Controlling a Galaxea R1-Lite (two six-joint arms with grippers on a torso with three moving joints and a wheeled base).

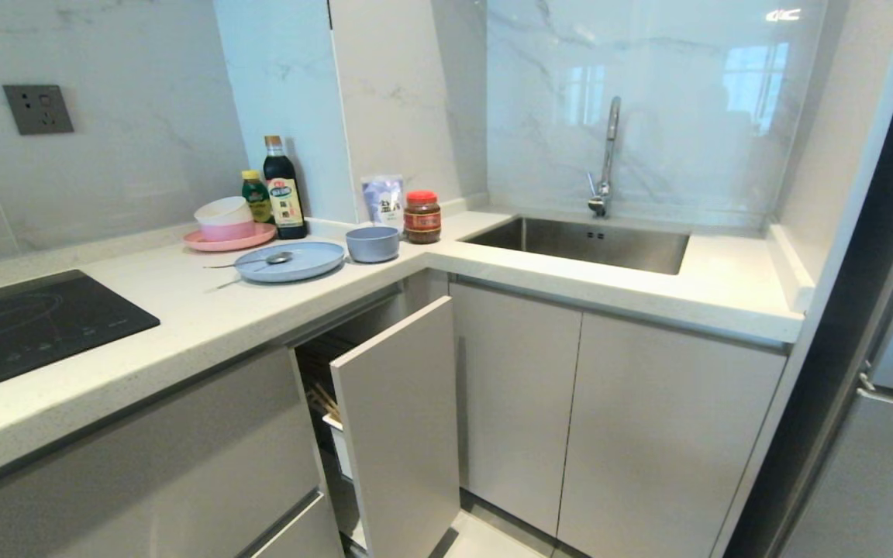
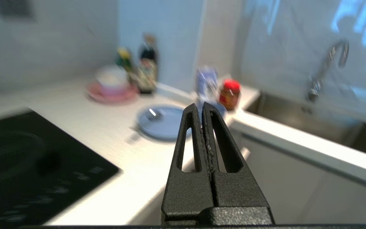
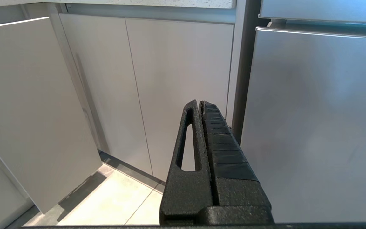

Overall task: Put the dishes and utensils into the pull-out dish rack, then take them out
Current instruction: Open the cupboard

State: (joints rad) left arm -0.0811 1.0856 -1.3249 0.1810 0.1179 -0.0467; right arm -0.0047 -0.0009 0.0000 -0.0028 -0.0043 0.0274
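From the head camera we see neither arm. The pale blue plate (image 1: 301, 261) lies on the speckled white countertop (image 1: 206, 325) with the silver spoon (image 1: 268, 259) resting in it; the round matte blue bowl (image 1: 373, 243) stands just beside it. Below, the pull-out dish rack (image 1: 396, 418) stands partly drawn out behind its flat grey front panel, with what look like wooden chopsticks (image 1: 324, 401) inside. We judge loading has barely begun.

At the left wrist, the left gripper (image 2: 203, 106) is closed on nothing, aimed toward the plate. We should spread the fingers before descending, then take the plate's thin shallow rim squarely, since smooth plastic may slip and the loose spoon could slide off.

At the right wrist, the right gripper (image 3: 200, 103) hangs low, pinched closed and empty, facing the plain cabinet doors (image 3: 157, 92).
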